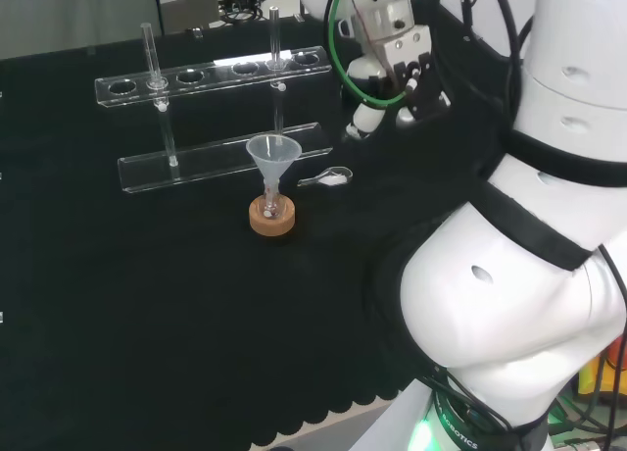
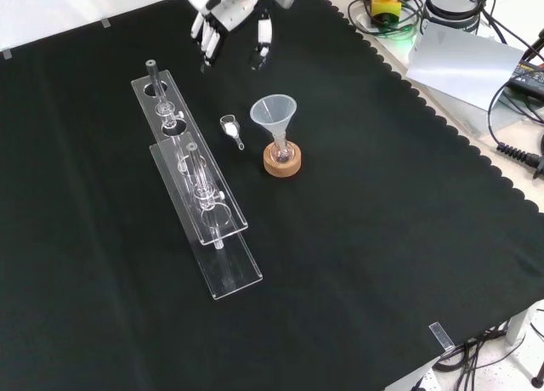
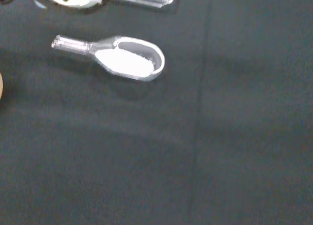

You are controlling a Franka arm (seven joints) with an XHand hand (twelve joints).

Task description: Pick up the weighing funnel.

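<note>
Clear weighing funnel [image 2: 231, 129] is lying on the black cloth [image 2: 382, 238] beside the rack [image 2: 195, 178], its stem pointing away from the hand [image 2: 223, 7]. The hand is hovering with fingers spread and empty, nearer the cloth's far edge in the front view.

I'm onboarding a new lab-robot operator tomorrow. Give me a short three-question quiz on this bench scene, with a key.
1. True or false: the hand has its fingers closed round the weighing funnel.
2. In the front view, the weighing funnel lies between: A) the test-tube rack and the funnel; B) the funnel and the cloth's scalloped edge; C) two test tubes.
3. Fill in: the funnel's flask stands on a ____ ring.
Key: 1 false (hand open, apart from it); 2 A; 3 cork.
</note>
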